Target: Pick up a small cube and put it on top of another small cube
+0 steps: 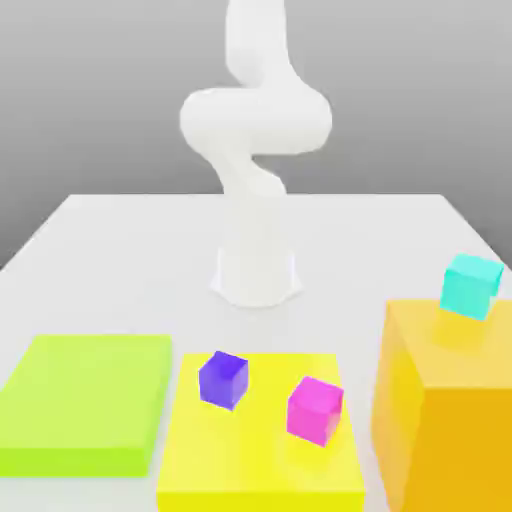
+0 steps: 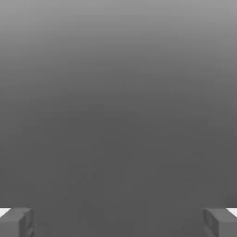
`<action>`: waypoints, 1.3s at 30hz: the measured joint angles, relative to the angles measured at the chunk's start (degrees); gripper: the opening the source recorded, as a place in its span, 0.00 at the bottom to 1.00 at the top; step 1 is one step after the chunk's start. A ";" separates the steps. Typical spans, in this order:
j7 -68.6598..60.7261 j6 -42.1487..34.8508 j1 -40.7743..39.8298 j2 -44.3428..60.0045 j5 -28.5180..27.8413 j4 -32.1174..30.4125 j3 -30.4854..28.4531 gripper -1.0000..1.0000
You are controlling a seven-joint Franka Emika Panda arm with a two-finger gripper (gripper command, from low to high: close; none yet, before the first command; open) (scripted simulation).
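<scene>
Three small cubes show in the exterior view. A purple cube [image 1: 222, 379] and a magenta cube [image 1: 315, 409] rest apart on a flat yellow slab [image 1: 260, 475] at the front. A cyan cube [image 1: 470, 285] sits higher, on a tall orange block [image 1: 440, 410] at the exterior view's right. The white arm [image 1: 252, 170] rises from its base at the table's middle and leaves the picture upward. In the hand view my gripper [image 2: 118, 223] is open, its grey fingertips [image 2: 17, 222] far apart with nothing between them, facing plain grey background.
A low lime-green slab [image 1: 85, 400] lies at the front on the exterior view's left. The arm's base [image 1: 257, 275] stands on the white table [image 1: 120, 250] behind the slabs.
</scene>
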 joint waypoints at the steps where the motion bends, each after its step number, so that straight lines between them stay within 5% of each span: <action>1: -1.44 1.21 1.44 1.81 -0.33 -0.68 0.43 0.50; 24: -48.00 23.31 31.54 40.24 -0.81 -16.26 13.71 0.50; 31: -56.82 26.42 35.24 50.04 -6.86 -19.52 15.47 0.50; 37: -51.64 34.52 40.58 61.08 -16.00 -17.45 8.64 0.50; 38: -51.10 35.55 41.48 62.35 -16.65 -17.18 7.59 0.00; 39: -51.10 35.55 41.48 62.35 -16.65 -17.18 7.59 0.00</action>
